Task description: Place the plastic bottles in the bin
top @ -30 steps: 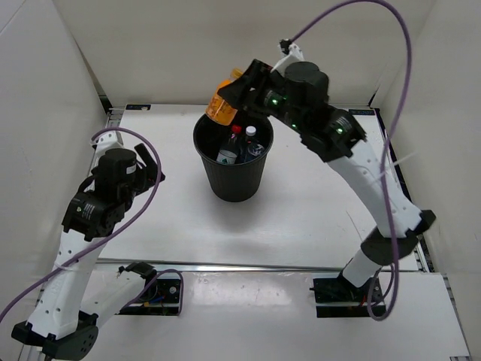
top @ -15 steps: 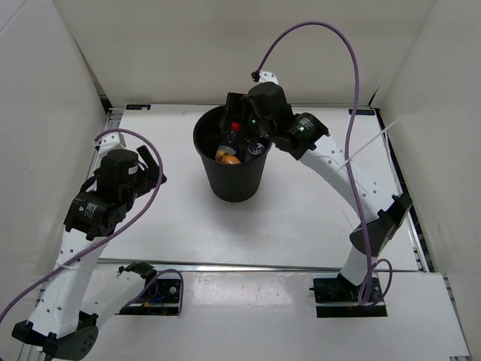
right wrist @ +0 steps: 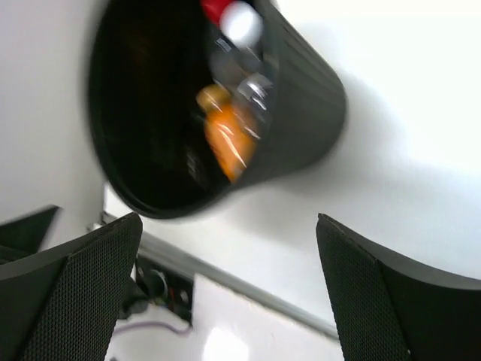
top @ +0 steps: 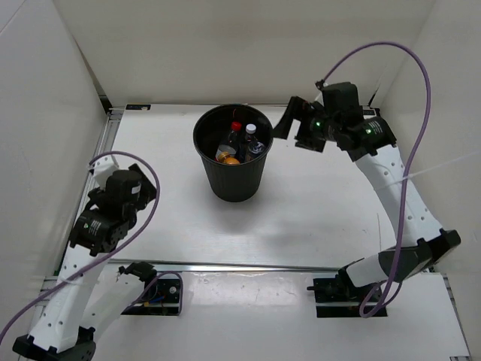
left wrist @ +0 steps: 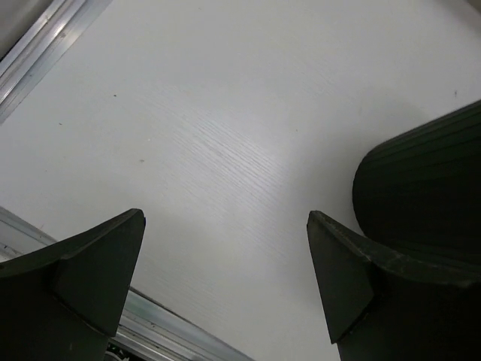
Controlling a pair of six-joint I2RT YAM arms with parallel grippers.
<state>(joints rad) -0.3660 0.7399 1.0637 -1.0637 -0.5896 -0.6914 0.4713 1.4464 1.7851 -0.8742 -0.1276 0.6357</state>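
Plastic bottles inside the bin — light, thin-walled, slippery; you'd grip mid-body. Right end effector beside the bin and left end effector — both wide open, empty.

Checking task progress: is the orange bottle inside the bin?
Inside: the orange bottle lies within the bin; the right tool is empty.

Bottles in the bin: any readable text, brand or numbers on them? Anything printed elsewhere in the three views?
No text can be read in any view.
Plastic bottles in the bin: labels too small in the top view, motion-blurred in the right wrist view.
Table: no print visible.
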